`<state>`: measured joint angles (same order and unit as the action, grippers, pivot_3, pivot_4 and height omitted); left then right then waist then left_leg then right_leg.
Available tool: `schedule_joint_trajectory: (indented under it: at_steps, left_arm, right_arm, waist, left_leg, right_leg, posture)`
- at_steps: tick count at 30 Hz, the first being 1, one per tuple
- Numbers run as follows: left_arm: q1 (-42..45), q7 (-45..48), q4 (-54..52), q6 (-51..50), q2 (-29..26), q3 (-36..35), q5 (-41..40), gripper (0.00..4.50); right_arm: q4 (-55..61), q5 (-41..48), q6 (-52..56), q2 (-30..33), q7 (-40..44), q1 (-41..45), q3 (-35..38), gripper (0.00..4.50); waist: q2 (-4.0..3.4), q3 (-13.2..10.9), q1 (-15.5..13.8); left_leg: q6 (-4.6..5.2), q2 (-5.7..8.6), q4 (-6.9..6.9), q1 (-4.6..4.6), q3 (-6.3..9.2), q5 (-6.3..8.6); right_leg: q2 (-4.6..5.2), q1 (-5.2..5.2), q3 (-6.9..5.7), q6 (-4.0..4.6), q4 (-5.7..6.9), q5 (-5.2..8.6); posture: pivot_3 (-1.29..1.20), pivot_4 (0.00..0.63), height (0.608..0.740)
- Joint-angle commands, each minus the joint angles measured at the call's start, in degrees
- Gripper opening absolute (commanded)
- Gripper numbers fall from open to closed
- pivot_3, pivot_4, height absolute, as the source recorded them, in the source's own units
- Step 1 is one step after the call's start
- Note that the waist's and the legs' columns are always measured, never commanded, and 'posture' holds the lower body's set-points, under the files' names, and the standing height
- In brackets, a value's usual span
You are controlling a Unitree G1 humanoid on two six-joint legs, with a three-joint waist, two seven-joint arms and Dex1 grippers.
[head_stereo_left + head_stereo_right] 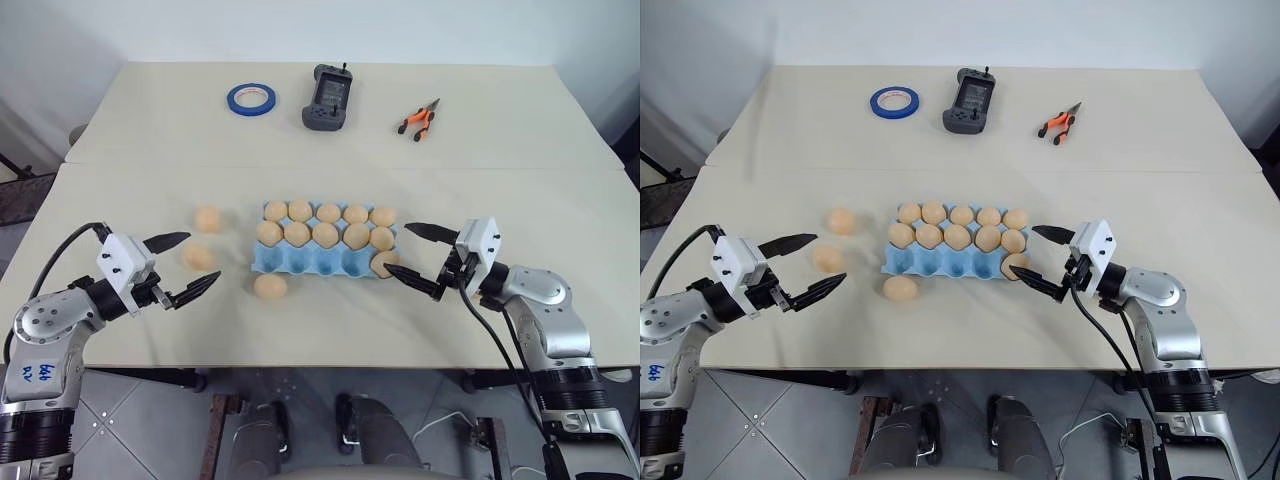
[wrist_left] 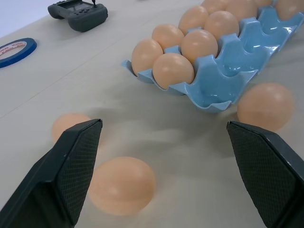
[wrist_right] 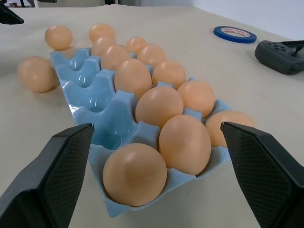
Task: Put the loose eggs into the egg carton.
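The light blue egg carton (image 1: 300, 262) lies mid-table. Its two back rows are full of tan eggs, and one more egg (image 1: 385, 263) sits in the right end cup of the front row; the other front cups are empty. Three loose eggs lie to its left: one (image 1: 207, 218) farther back, one (image 1: 198, 257) nearer, one (image 1: 269, 286) by the carton's front left corner. My left gripper (image 1: 203, 257) is open, level, with the nearer loose egg (image 2: 122, 185) on the table below and beyond its fingertips. My right gripper (image 1: 395, 250) is open at the carton's right end, well above the table.
At the back of the table lie a blue tape ring (image 1: 251, 98), a dark handheld controller (image 1: 328, 97) and orange-handled pliers (image 1: 420, 120). A seam runs across the table behind the carton. The table's front edge is below both grippers.
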<state>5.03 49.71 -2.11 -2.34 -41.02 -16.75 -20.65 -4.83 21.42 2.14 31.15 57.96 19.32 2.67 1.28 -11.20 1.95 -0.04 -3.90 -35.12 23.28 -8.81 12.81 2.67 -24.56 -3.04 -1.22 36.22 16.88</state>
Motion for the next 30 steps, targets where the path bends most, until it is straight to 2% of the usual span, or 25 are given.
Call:
schedule_joint_trajectory:
  at_steps: [1, 9, 15, 21, 25, 30]
  left_arm:
    - [-0.26, -0.06, -1.39, 1.39, 0.09, 0.34, 0.62, 4.48]
    - [3.48, 2.61, -2.65, -0.70, 2.19, 5.35, -0.97, 4.48]
    - [9.48, 5.75, -0.48, -0.20, 5.53, 12.58, 0.49, 4.48]
    - [12.78, 9.50, 1.90, -0.66, 7.51, 17.09, 0.28, 4.48]
    - [14.56, 10.83, 3.54, 0.13, 8.37, 19.01, 1.08, 4.48]
    - [15.83, 10.59, 5.27, 0.86, 9.11, 18.80, 1.47, 4.48]
  right_arm:
    - [0.97, 0.35, -1.54, -0.09, -0.08, 0.03, 1.01, 4.50]
    - [7.01, 2.35, 0.63, 2.51, -5.46, -5.61, 8.01, 4.50]
    - [14.49, 3.64, 2.35, 5.48, -10.51, -19.13, 20.13, 4.50]
    - [16.12, 5.35, 1.61, 4.54, -12.29, -30.90, 30.42, 4.50]
    - [15.90, 6.76, -0.47, 2.24, -11.28, -37.06, 32.87, 4.50]
    - [14.83, 7.45, -0.81, 0.91, -11.34, -37.77, 31.80, 4.50]
  waist:
    - [0.00, 0.00, -0.01]
    - [0.03, 0.02, -0.46]
    - [0.08, 0.06, -1.13]
    - [0.14, 0.09, -0.33]
    - [0.15, 0.11, -0.23]
    - [0.15, 0.11, -0.03]
  left_leg:
    - [0.00, 0.00, 0.00, 0.00, 0.00, 0.00]
    - [-0.01, 0.03, -0.03, 0.00, 0.01, 0.00]
    - [0.01, 0.09, -0.06, -0.01, 0.02, -0.01]
    - [0.01, 0.08, -0.10, -0.10, 0.02, -0.05]
    - [-0.02, 0.07, -0.12, -0.15, 0.05, -0.10]
    - [0.06, 0.11, -0.23, -0.16, 0.06, -0.15]
  right_leg:
    - [0.00, 0.00, 0.00, 0.00, 0.01, 0.00]
    - [0.01, 0.01, 0.01, 0.00, 0.04, 0.00]
    - [0.01, 0.06, 0.04, -0.05, 0.04, -0.02]
    - [-0.13, 0.11, 0.10, -0.07, 0.05, -0.02]
    - [-0.18, 0.13, 0.14, -0.09, 0.05, 0.00]
    - [-0.18, 0.15, 0.26, -0.16, -0.01, -0.07]
  posture:
    - [0.00, 0.150, 0.740]
    - [0.00, 0.150, 0.740]
    - [0.00, 0.150, 0.740]
    - [0.00, 0.150, 0.740]
    - [0.00, 0.150, 0.740]
    - [0.00, 0.150, 0.740]
